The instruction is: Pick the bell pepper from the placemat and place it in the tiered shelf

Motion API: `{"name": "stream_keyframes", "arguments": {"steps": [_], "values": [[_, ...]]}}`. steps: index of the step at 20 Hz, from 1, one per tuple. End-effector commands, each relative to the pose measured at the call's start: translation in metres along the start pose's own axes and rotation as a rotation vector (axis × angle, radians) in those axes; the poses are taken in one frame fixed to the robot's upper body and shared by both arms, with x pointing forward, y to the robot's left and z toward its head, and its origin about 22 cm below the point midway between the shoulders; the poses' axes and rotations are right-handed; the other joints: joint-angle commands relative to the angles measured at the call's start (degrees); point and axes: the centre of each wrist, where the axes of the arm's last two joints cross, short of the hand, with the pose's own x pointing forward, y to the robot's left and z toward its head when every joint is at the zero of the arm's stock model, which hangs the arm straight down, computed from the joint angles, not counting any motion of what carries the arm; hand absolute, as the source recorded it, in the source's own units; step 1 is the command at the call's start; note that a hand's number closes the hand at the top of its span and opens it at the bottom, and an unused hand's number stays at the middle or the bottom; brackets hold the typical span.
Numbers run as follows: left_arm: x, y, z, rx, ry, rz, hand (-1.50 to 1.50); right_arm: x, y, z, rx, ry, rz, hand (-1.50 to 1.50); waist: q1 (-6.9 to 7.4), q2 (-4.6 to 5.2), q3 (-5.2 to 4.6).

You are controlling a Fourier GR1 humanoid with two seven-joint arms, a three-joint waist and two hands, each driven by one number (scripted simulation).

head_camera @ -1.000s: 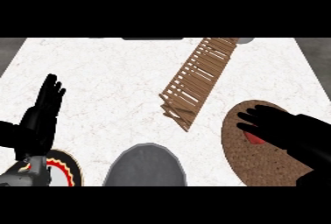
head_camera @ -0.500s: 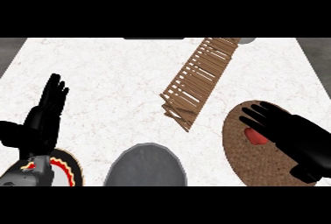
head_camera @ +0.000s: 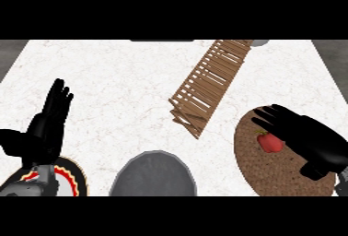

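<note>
Red: one bell pepper (head_camera: 270, 142) on one placemat (head_camera: 272, 170); right hand (head_camera: 306, 136) spread above; left hand (head_camera: 46, 124) relaxed.

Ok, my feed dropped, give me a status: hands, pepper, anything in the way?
Right hand open, beside bell pepper, no grasp. Pepper on placemat. Left hand open, resting at left. Tiered shelf path unobstructed.

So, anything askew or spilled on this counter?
Nothing spilled. The tiered shelf runs diagonally across the counter rather than square to its edges. The bell pepper sits on the placemat.
</note>
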Motion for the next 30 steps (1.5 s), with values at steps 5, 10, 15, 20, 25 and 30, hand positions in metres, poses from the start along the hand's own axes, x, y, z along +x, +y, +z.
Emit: {"name": "stream_keyframes", "arguments": {"steps": [5,10,15,20,25,30], "values": [[-0.011,0.020,-0.005,-0.009,-0.010,0.007,0.00,-0.026,0.009,-0.004,0.009,0.015,0.003,-1.50,-0.02,0.02,0.00],[0.017,0.011,0.001,-0.003,-0.002,-0.001,0.00,-0.010,0.046,-0.019,-0.008,-0.023,-0.029,-1.50,0.05,-0.03,0.02],[0.000,0.020,-0.007,-0.007,-0.009,-0.002,0.00,-0.018,0.054,-0.041,-0.008,-0.049,-0.028,-1.50,0.15,0.05,0.01],[0.004,0.002,0.001,-0.004,0.014,-0.003,0.00,-0.019,0.051,-0.035,0.029,-0.053,-0.046,-1.50,-0.01,-0.01,0.01],[0.010,0.002,-0.015,-0.007,0.001,-0.009,0.00,-0.015,0.066,-0.061,0.134,-0.023,0.017,1.50,0.15,0.05,0.01],[0.013,0.008,0.013,-0.002,-0.006,-0.005,0.00,-0.013,0.093,-0.055,0.008,-0.095,0.105,1.50,0.42,0.01,0.05]]}}
